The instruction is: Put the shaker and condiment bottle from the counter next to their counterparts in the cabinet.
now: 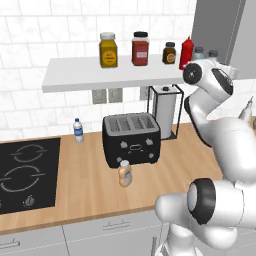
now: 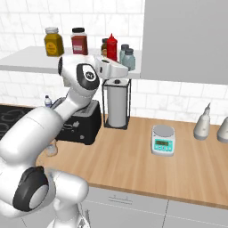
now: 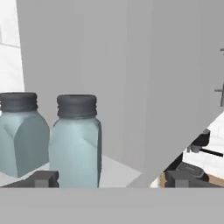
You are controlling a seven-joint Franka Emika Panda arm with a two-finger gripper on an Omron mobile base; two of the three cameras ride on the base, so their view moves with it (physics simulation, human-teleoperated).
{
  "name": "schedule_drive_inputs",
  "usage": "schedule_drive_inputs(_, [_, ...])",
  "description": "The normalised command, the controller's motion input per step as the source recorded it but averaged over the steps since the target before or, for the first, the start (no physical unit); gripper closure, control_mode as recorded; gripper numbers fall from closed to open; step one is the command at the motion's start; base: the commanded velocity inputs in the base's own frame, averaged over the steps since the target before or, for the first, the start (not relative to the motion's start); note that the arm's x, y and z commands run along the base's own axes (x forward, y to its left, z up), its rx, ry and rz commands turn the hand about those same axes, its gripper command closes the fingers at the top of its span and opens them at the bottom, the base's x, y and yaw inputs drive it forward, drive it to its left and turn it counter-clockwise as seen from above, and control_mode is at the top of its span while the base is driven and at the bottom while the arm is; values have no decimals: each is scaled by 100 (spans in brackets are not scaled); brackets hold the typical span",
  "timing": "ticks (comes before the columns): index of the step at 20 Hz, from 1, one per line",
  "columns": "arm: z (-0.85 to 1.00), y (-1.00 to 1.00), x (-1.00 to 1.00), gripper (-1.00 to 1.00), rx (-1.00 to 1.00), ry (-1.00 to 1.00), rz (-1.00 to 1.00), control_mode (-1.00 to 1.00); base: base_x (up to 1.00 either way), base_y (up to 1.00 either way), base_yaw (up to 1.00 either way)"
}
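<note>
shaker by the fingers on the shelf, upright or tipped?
Upright. In the hand view the shaker stands cap-up on the cabinet shelf beside its twin, fingers spread clear of it.

We can read no words, brands or numbers in any of the views. The yellow spice jar (image 1: 108, 50), the red spice jar (image 1: 140, 49) and the brown spice jar (image 1: 169, 53) on the shelf to the left of the gripper (image 3: 109, 180) carry labels, but their print is too small and blurred for us to read. The kitchen scale (image 2: 163, 140) on the counter (image 2: 133, 160), below and right of the gripper, has a green display whose figures we cannot make out.
</note>
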Motion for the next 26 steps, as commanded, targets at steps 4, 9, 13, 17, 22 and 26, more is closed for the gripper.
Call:
schedule_drive_inputs(4, [1, 25, -90, -100, 0, -13, 0, -100, 0, 0, 0])
schedule_drive_inputs(9, [29, 27, -96, -100, 0, -9, 0, -100, 0, 0, 0])
schedule_drive_inputs(13, [27, 3, -100, -100, 0, -7, 0, -100, 0, 0, 0])
schedule_drive_inputs(17, [-6, 23, -75, -100, 0, -1, 0, -100, 0, 0, 0])
schedule_drive_inputs(22, [-49, 49, -48, -100, -4, 0, 0, -100, 0, 0, 0])
schedule_drive_inputs(26, [-59, 63, -34, -100, -4, 0, 0, -100, 0, 0, 0])
